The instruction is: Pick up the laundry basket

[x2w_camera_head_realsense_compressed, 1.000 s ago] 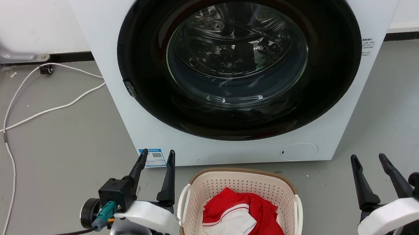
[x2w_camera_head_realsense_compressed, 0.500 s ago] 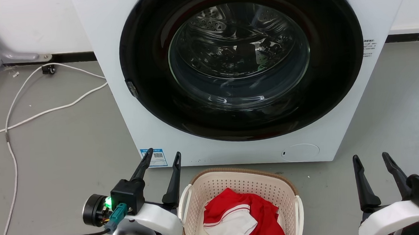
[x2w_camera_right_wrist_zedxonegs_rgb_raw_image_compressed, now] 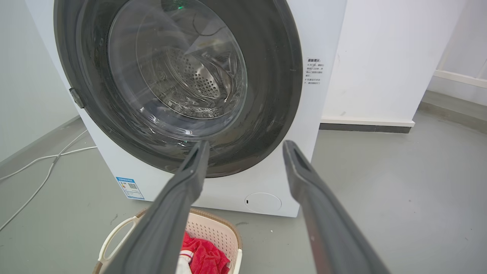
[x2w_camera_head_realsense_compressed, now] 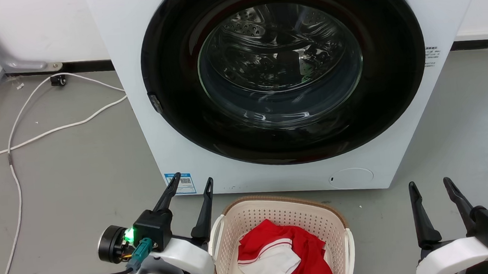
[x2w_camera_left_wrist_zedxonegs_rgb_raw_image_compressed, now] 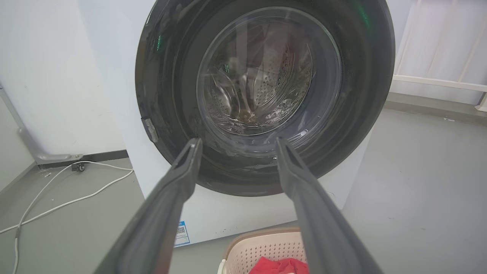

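Clothes (x2w_camera_head_realsense_compressed: 286, 254), red and white, lie bunched up in the laundry basket (x2w_camera_head_realsense_compressed: 281, 215). The basket sits on the gray floor (x2w_camera_head_realsense_compressed: 79, 174), right in front of the big white washer (x2w_camera_head_realsense_compressed: 132, 76) and close to its bottom edge. The washer has a round dark door (x2w_camera_head_realsense_compressed: 284, 72) with shiny glass in the middle.

The left hand (x2w_camera_head_realsense_compressed: 193, 178) is just beside the basket's left side, next to the white handle (x2w_camera_head_realsense_compressed: 216, 237) there. I cannot tell if it touches the basket. Its two dark fingers point up toward the washer and stand wide apart, with nothing between them. A small green light (x2w_camera_head_realsense_compressed: 129, 235) glows on the black part behind the fingers.

The right hand (x2w_camera_head_realsense_compressed: 429, 182) is off to the right of the basket, well apart from it. Its two fingers are wide apart too, and they hold nothing.

A blue sticker (x2w_camera_head_realsense_compressed: 180, 183) is on the washer's low left corner, just behind the left hand's fingertips. A white cable (x2w_camera_head_realsense_compressed: 46, 133) snakes over the floor on the left, well away from the basket.
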Motion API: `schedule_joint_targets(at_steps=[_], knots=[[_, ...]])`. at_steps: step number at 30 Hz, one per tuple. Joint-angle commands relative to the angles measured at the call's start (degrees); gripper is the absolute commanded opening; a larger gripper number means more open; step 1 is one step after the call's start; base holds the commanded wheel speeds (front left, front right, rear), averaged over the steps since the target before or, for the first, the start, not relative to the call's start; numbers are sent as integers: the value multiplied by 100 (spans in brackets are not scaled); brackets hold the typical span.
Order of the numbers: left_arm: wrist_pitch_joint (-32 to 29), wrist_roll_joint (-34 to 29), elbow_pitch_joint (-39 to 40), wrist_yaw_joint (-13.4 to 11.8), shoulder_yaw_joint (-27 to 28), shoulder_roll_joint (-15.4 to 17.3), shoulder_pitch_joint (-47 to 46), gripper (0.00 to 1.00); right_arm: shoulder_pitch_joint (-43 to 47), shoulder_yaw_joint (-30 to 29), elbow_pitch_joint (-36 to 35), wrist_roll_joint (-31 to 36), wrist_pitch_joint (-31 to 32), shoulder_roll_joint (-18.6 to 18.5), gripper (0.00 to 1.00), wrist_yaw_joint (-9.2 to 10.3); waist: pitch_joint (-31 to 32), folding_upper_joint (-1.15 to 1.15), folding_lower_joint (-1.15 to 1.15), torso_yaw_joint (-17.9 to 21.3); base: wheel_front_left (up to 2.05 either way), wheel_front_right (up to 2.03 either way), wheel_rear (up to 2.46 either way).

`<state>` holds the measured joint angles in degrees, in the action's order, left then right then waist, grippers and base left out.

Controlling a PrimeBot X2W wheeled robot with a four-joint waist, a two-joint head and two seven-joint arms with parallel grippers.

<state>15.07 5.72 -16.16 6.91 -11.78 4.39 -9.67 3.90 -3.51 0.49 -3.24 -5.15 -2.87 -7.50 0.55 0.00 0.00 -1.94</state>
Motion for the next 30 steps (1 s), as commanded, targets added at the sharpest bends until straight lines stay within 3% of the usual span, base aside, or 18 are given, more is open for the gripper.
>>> schedule_joint_targets(at_steps=[1,21,30], knots=[[15,38,-16,22,23,-22,-46,100,-11,3,31,-66,-58,-2,100,1,2,0,0,-1,0,0,0],[14,43,-68,46,73,-65,-119,100,-133,-37,200,-139,-77,-2,100,1,-68,0,0,-21,0,0,0],[14,109,-403,54,56,-57,-640,100,-558,-93,481,-199,-42,-2,100,1,-764,0,0,107,0,0,0]])
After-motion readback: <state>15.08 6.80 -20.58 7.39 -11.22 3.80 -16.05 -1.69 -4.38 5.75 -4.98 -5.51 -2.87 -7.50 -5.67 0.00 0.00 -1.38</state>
